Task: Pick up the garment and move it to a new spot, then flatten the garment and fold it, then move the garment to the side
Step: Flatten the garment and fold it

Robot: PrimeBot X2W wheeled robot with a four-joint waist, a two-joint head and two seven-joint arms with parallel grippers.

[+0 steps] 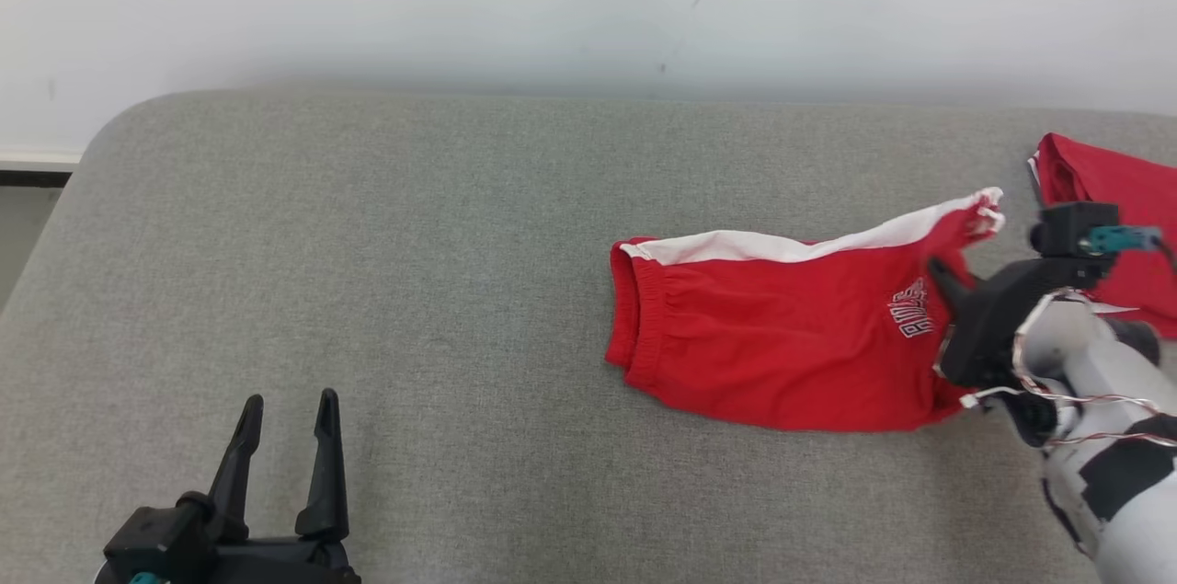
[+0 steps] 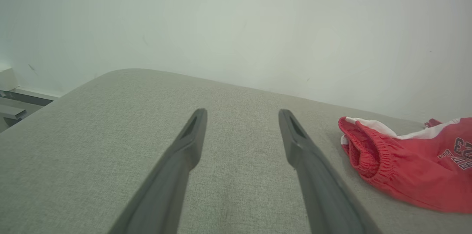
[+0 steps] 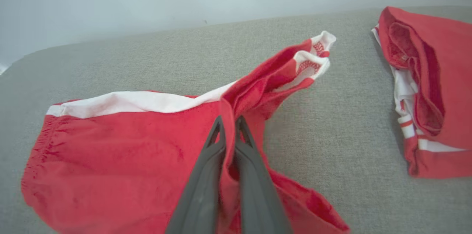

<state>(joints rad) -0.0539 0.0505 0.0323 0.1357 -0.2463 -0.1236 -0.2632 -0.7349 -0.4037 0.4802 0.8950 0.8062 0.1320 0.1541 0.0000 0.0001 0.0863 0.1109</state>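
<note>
- Red shorts (image 1: 782, 345) with a white side stripe lie on the grey cloth tabletop (image 1: 368, 244), with the waistband at the end far from the right hand (image 3: 228, 121).
- The right hand is pinched tight on a fold of the shorts near the leg hem, and that edge stands up in a ridge.
- The left hand (image 1: 290, 400) is spread wide and holds nothing; the shorts lie well off to its right.
- A second red garment (image 3: 424, 79) lies to the right hand's right, apart from the shorts.
</note>
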